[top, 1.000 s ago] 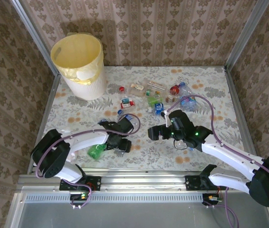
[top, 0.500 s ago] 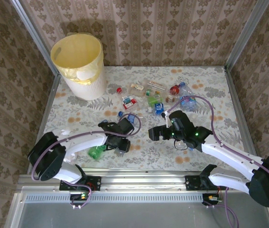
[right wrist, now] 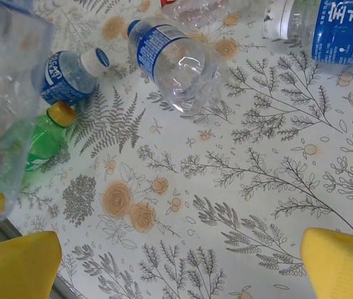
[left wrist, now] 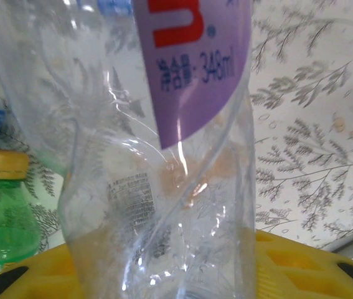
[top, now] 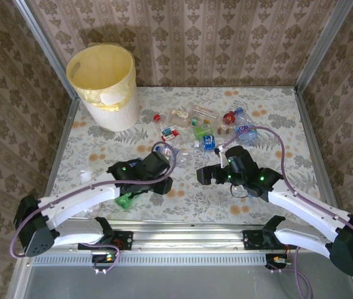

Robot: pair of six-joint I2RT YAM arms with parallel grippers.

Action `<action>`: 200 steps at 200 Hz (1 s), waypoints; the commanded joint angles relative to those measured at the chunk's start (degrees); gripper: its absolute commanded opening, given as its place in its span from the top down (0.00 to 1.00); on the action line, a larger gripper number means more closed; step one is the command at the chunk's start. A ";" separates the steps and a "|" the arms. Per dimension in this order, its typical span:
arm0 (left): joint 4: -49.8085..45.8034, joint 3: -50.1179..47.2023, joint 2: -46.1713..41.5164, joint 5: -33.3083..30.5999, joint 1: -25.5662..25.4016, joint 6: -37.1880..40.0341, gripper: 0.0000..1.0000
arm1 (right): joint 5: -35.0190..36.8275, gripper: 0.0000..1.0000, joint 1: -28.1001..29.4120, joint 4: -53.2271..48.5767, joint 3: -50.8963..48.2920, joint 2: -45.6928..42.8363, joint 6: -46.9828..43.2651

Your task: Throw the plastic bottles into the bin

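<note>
My left gripper is shut on a clear crushed plastic bottle with a purple label, which stands between its yellow fingers. From above, the left gripper holds this bottle over the table's middle. My right gripper hangs open just to the right, its yellow fingers wide apart over bare tablecloth. A green bottle with a yellow cap, a small blue-labelled bottle and a clear blue-labelled bottle lie beyond it. The pale-yellow bin stands at the far left corner.
Several more bottles lie scattered across the far middle of the flowered table. A green bottle lies near the front edge under the left arm. Patterned walls close in the back and sides.
The left gripper has closed on the clear bottle and risen, its arm stretching out towards the table's middle. The right gripper has barely shifted.
</note>
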 commanded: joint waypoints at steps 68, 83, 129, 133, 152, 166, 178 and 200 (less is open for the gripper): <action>15.61 -1.03 -16.72 -7.58 1.99 10.84 0.52 | 0.24 0.00 -0.32 0.84 -2.93 -8.08 -1.23; 17.77 -1.24 -18.71 -7.16 3.94 12.71 0.52 | 0.53 0.00 -0.37 0.49 -2.79 -8.32 -1.19; 21.69 0.96 -22.04 -4.04 11.04 18.51 0.52 | 1.69 0.00 -0.40 0.13 -3.13 -8.89 -1.23; 22.07 1.12 -22.25 -3.95 11.50 19.02 0.52 | 1.69 0.00 -0.40 0.17 -3.15 -8.85 -1.19; 23.95 2.19 -22.88 -3.45 13.74 21.54 0.52 | 1.78 0.00 -0.43 0.22 -3.37 -9.14 -1.26; 25.77 2.64 -23.26 -3.06 15.15 23.07 0.52 | 1.83 0.00 -0.49 0.23 -3.46 -9.31 -1.21; 27.06 3.08 -23.54 -3.17 16.04 24.06 0.52 | 1.86 0.00 -0.49 0.37 -3.59 -9.35 -1.23; 28.97 3.61 -23.98 -4.68 16.90 26.08 0.53 | 1.82 0.00 -0.50 0.65 -3.89 -9.48 -1.22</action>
